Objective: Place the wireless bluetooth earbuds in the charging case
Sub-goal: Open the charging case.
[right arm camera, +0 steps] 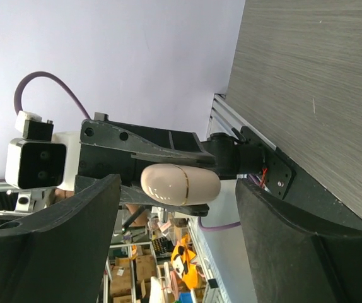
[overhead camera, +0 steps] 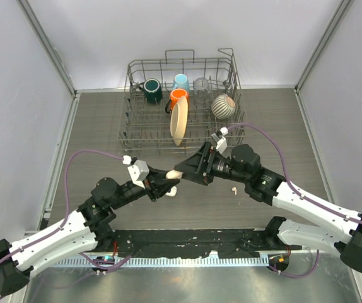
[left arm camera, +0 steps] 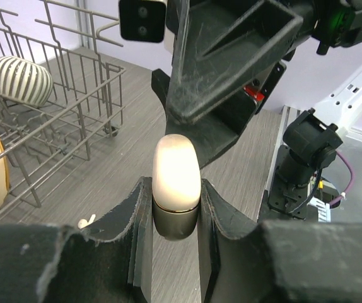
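My left gripper [overhead camera: 166, 177] [left arm camera: 175, 192] is shut on the lower half of a closed beige-tinted case [overhead camera: 174, 173] [left arm camera: 176, 173] with a gold seam, and holds it above the table. My right gripper [overhead camera: 192, 169] [right arm camera: 178, 192] is open. Its jaws stand either side of the case's free end [right arm camera: 181, 184] without touching it. One white earbud [overhead camera: 233, 189] lies on the table below the right arm. Another earbud [left arm camera: 86, 221] shows in the left wrist view. A small white object [overhead camera: 172, 191] lies under the left gripper; I cannot tell whether it is the white charging case.
A wire dish rack [overhead camera: 134, 136] stands at the back with a dark green mug [overhead camera: 151, 90], an orange mug [overhead camera: 178, 96], a blue mug [overhead camera: 181, 81], a glass [overhead camera: 202, 86], a striped bowl [overhead camera: 223, 106] and a cream plate [overhead camera: 178, 121].
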### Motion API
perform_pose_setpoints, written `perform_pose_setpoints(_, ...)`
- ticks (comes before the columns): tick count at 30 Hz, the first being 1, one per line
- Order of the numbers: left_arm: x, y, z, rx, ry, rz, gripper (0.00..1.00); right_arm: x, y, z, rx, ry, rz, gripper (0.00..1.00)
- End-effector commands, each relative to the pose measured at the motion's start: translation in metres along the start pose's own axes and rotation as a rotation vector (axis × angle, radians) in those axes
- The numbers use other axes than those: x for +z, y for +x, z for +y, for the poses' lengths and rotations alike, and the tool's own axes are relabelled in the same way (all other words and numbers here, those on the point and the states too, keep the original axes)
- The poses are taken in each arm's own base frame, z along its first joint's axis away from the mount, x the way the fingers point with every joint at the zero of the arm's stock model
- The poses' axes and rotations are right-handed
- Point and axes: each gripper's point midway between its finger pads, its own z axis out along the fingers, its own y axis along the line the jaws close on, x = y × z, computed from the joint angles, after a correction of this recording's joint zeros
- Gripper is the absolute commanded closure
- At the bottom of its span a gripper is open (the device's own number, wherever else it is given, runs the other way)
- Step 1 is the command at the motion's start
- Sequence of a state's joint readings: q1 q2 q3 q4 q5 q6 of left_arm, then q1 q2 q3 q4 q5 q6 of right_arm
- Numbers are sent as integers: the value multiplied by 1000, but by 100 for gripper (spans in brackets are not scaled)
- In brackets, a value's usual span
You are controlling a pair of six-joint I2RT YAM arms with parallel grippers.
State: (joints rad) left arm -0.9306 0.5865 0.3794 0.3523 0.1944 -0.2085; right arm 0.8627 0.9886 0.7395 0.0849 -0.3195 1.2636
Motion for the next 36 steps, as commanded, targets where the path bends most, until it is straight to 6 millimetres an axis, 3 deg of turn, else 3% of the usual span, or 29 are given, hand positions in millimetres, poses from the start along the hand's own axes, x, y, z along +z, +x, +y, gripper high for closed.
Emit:
perform_pose_setpoints(1, 5, -36, -3, 10, 12, -114, 100, 0, 5, 13, 22, -94, 28, 24)
perform_pose_setpoints(7, 7, -37, -2, 8, 8, -121, 100, 0, 5, 15, 42, -128, 23, 37)
perform_pose_setpoints(26, 11, -38, -1, 2, 11, -134, 100, 3, 5, 13, 134, -188, 12, 40)
perform_pose_setpoints(29, 11, -38, -2, 2, 14, -134, 100, 2, 4, 15, 139, -203, 12, 50)
perform_pose_setpoints(32, 11, -36, -1, 0, 10, -133, 100, 1, 5, 18, 135, -215, 12, 67)
perform_pose_setpoints(33, 11, -38, 3, -8, -14, -145, 100, 1, 5, 19, 134, -219, 12, 79)
perform_pose_setpoints(35, 9, -38, 6, -14, -34, -162, 97, 0, 3, 19, 135, -224, 4, 90)
perform_pose_setpoints(36, 6, -47, 10, -11, -59, -207, 94, 1, 3, 18, 138, -225, -2, 99)
